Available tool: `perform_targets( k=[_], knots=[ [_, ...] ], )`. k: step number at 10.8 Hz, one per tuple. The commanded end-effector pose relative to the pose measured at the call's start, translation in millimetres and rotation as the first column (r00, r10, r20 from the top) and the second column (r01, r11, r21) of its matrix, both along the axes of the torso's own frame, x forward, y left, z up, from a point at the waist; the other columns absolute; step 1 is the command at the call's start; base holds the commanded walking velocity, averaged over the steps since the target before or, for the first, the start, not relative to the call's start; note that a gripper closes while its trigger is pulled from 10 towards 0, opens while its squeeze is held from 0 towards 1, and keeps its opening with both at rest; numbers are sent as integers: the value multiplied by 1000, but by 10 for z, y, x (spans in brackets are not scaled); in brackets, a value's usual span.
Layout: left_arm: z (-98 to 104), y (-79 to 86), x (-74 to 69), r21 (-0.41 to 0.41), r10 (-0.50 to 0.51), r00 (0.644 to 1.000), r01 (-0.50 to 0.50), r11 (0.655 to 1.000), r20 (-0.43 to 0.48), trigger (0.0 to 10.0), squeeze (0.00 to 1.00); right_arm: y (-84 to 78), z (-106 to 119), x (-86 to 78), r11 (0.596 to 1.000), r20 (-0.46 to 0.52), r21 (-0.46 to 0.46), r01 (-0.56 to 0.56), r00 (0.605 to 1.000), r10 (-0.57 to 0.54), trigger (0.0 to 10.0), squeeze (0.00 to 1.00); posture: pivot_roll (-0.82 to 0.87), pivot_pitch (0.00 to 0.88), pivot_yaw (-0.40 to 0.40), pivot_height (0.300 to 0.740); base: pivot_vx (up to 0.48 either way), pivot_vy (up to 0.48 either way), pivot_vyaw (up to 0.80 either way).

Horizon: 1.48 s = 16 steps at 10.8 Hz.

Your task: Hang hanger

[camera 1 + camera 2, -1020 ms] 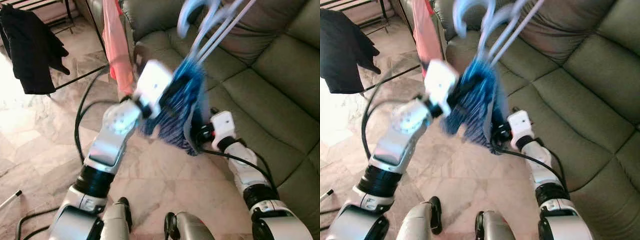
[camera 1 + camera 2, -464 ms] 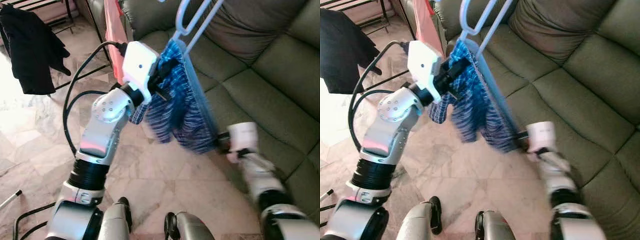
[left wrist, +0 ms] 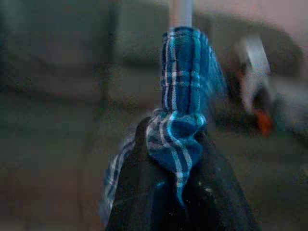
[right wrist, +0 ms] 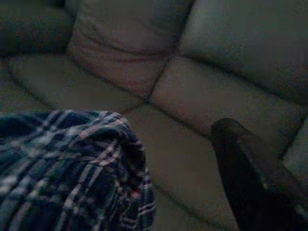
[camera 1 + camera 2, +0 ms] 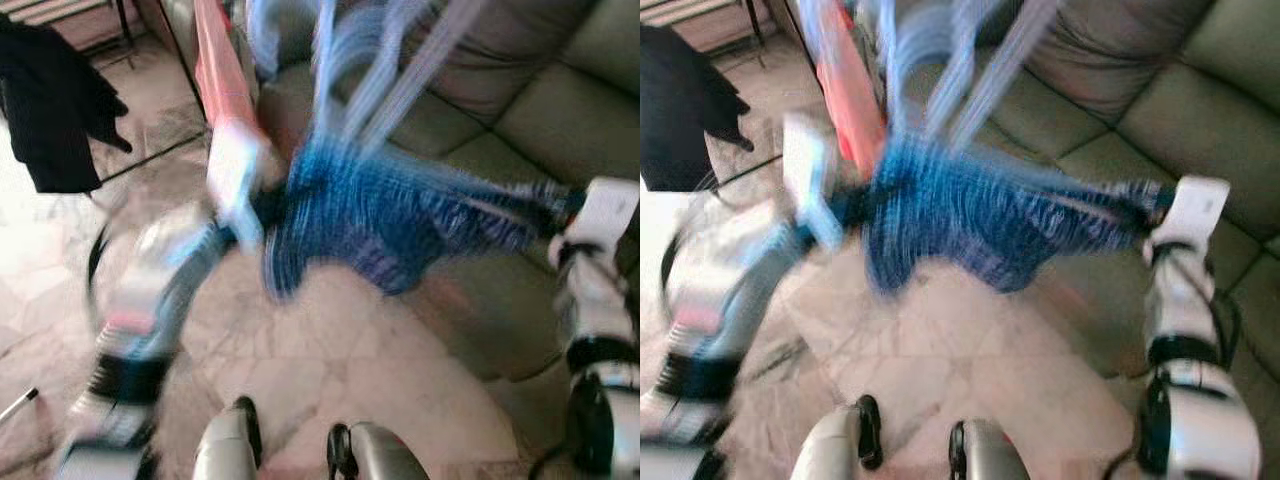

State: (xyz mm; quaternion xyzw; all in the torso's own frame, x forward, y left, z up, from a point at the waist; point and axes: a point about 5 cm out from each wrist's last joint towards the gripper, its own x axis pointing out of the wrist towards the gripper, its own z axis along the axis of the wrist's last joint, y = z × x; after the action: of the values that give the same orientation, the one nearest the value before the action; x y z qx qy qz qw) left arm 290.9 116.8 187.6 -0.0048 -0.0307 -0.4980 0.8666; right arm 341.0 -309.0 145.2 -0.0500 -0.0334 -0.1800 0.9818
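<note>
Much in the eye views is smeared by motion. A pale blue hanger rises toward the top edge, with a blue plaid cloth draped on it. My left gripper is at the cloth's left end; in the left wrist view it is shut on a bunched fold of the plaid cloth below the hanger bar. My right gripper is at the cloth's stretched right end. In the right wrist view one black finger stands apart from the cloth, with sofa showing between them.
A green-grey sofa runs along the right and back. A pink garment hangs on a dark rack at the back left, a black garment farther left. Marble floor lies below, with my feet at the bottom edge.
My right arm has risen to the right, and the cloth now stretches sideways toward it. The left arm has moved only a little. The picture has become heavily blurred.
</note>
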Motion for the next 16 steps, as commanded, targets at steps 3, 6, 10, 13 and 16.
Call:
perform_targets(
  k=[3,6,10,13,16],
  knots=[
    [-503,80,-315,159,-197,964,226,961,-180,0,0,-59,145,56,998,47,45,48,998,-50,0,0,-14,171,-63,740,0,0,0],
    [-820,82,-352,337,-225,953,284,898,-204,0,0,109,164,150,999,54,47,-9,999,6,0,0,-13,163,-65,740,0,0,0],
    [-1183,30,-101,565,-20,997,58,823,-73,0,0,386,156,233,991,74,20,-129,989,127,0,0,-13,157,-61,740,0,0,0],
    [-1206,58,152,422,319,947,-277,863,-29,0,0,649,213,305,964,85,-70,-257,961,263,0,0,-11,155,-61,740,0,0,0],
    [-1138,190,198,263,377,925,-352,898,-50,0,0,523,210,253,956,51,-191,-224,970,238,0,0,-3,153,-69,740,0,0,0]
  ],
)
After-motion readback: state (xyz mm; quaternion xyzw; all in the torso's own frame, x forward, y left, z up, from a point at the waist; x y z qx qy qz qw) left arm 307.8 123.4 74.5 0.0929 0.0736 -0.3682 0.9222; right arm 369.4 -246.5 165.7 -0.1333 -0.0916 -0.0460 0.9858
